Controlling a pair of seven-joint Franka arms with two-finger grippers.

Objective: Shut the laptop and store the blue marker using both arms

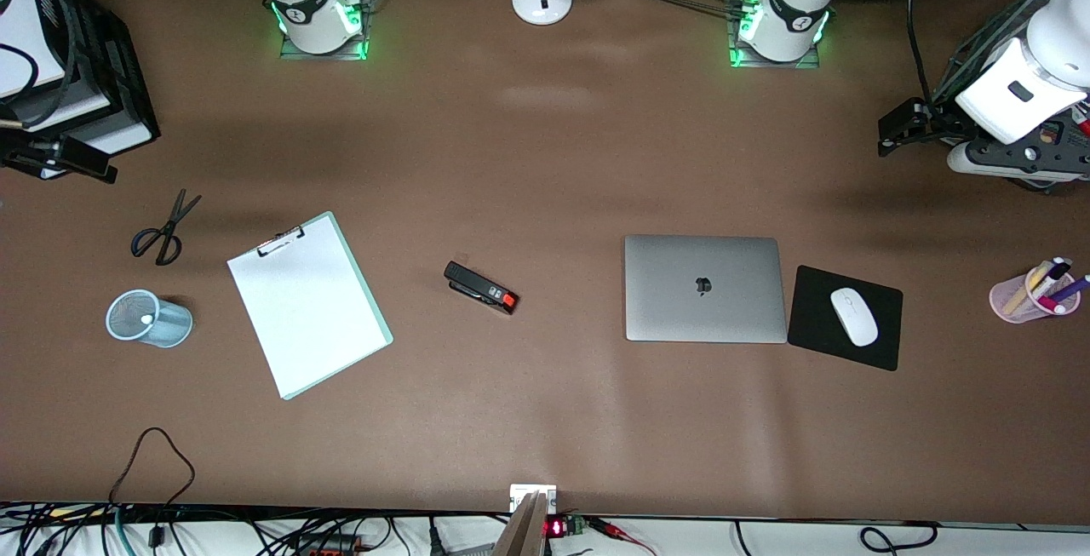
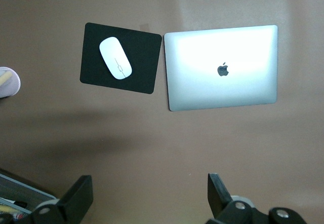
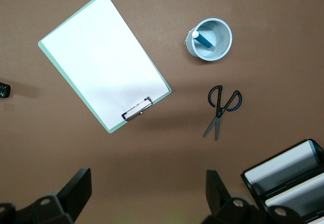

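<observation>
The laptop (image 1: 705,288) lies shut, lid down, toward the table's left-arm end, touching the black mouse pad (image 1: 846,318) that carries a white mouse (image 1: 853,316). The blue marker (image 3: 203,40) stands in the mesh cup (image 3: 211,39) near the right-arm end, mostly hidden by its wall. The left tool (image 2: 149,196) and right tool (image 3: 148,193) hang released, empty, fingertips only partly in frame.

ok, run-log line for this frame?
laptop: closed | blue marker: in mesh cup | left gripper: open, above table | right gripper: open, above table
</observation>
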